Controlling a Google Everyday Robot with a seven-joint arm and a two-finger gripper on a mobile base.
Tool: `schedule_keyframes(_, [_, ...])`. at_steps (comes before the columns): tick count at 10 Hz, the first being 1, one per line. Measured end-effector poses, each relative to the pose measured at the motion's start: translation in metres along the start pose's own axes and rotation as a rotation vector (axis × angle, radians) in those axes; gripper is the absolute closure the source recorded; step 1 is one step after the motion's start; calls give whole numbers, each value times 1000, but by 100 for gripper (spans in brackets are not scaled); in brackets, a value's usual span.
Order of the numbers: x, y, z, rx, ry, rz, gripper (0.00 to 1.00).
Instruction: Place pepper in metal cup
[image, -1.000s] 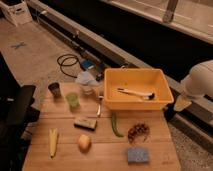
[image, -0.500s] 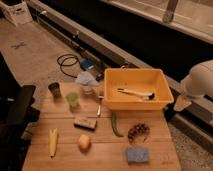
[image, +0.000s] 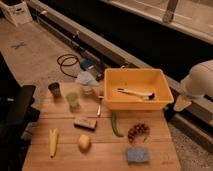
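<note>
Nothing was done: the pepper (image: 116, 125) lay on the tabletop (image: 165, 150), well apart from the empty-looking metal cup (image: 55, 90) at far left. The pincer (image: 181, 103) hung beyond the right edge; whether it was spread could not be told.

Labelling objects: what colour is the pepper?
The pepper is green, camera view; hand hangs right of yellow tub.

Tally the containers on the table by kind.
Cups: 2, metal cup, green cup
Jars: 1, clear jar
Bins: 1, yellow bin
Total: 4
The gripper is out of view; the arm stands right of the bin.
</note>
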Motion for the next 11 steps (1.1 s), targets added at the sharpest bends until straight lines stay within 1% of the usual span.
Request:
schedule_keyframes(1, [0, 0, 0, 1, 1, -1, 20])
schedule_keyframes(2, [0, -1, -1, 12, 4, -6, 20])
schedule_keyframes(3, [-3, -4, -5, 33, 1, -15, 20])
schedule_keyframes(4, [-13, -8, -15, 64, -7, -37, 20])
schedule_keyframes(5, [-26, -12, -25, 84, -12, -62, 20])
schedule_keyframes(6, [-41, -12, -34, 97, -20, -92, 20])
schedule_keyframes(7, [-63, -10, -41, 107, -32, -137, 20])
schedule_keyframes(8, [-84, -3, -43, 110, -46, -188, 20])
schedule_keyframes(9, [-97, 3, -42, 107, -55, -219, 20])
schedule_keyframes(10, [-117, 18, -37, 93, -66, -281, 20])
schedule_keyframes(11, [-132, 34, -29, 69, -75, -340, 20])
